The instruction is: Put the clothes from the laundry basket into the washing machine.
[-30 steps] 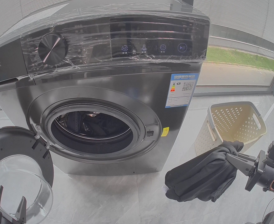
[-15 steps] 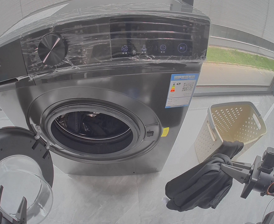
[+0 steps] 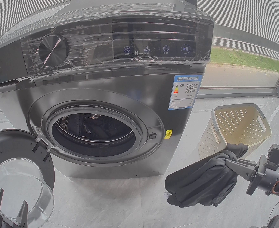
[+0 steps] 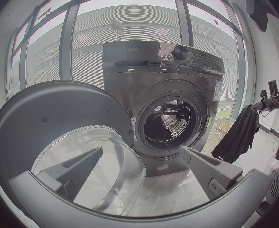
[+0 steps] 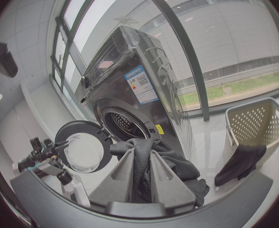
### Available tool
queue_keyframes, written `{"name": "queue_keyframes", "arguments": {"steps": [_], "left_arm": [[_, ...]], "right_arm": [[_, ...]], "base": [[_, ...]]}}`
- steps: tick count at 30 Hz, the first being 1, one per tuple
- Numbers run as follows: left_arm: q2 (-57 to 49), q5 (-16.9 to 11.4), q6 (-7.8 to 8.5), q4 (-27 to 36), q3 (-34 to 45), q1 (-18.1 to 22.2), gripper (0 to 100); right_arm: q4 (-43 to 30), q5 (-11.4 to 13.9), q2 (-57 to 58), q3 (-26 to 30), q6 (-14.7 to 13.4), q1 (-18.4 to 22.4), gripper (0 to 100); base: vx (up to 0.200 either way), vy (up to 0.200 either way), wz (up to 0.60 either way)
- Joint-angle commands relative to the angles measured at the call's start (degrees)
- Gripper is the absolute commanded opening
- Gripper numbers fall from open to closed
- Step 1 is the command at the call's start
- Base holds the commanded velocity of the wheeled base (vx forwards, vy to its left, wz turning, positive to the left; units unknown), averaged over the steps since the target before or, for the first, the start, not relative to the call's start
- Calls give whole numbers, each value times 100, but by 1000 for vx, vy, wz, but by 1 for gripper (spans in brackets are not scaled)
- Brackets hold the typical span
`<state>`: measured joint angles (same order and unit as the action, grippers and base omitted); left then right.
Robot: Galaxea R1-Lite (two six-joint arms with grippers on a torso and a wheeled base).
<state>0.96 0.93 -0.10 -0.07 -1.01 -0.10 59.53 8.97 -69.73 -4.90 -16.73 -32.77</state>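
Note:
My right gripper is shut on a dark garment that hangs above the floor, in front of the beige laundry basket and to the right of the washing machine. The same garment bunches between the right fingers; a fold of it drapes over the basket rim. The machine's round opening is uncovered, with dark cloth inside the drum. Its door stands swung out at the lower left. My left gripper sits open just in front of that door's glass bowl.
Pale tiled floor spreads between the machine and the hanging garment. Large windows stand behind the machine and the basket. The basket stands on the floor close to the machine's right side.
The right gripper with the garment dipped lower half a second ago and has risen again, shifting slightly left toward the machine. The left gripper has stayed put.

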Motion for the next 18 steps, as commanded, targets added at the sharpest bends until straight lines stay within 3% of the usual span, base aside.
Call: {"name": "queue_keyframes", "arguments": {"steps": [1,9,12,18], "left_arm": [[-96,4,-8,-1,101,1,100],[-96,4,-8,-1,101,1,100],[-96,4,-78,-1,101,1,100],[-96,13,-52,-1,101,1,100]], "right_arm": [[6,-1,38,112,-287,86,0],[85,-53,47,112,-296,201,0],[24,-18,56,138,-41,289,0],[-11,-36,170,235,64,157,0]], "base": [[0,0,0],[0,0,0],[-200,0,0],[-200,0,0]]}}
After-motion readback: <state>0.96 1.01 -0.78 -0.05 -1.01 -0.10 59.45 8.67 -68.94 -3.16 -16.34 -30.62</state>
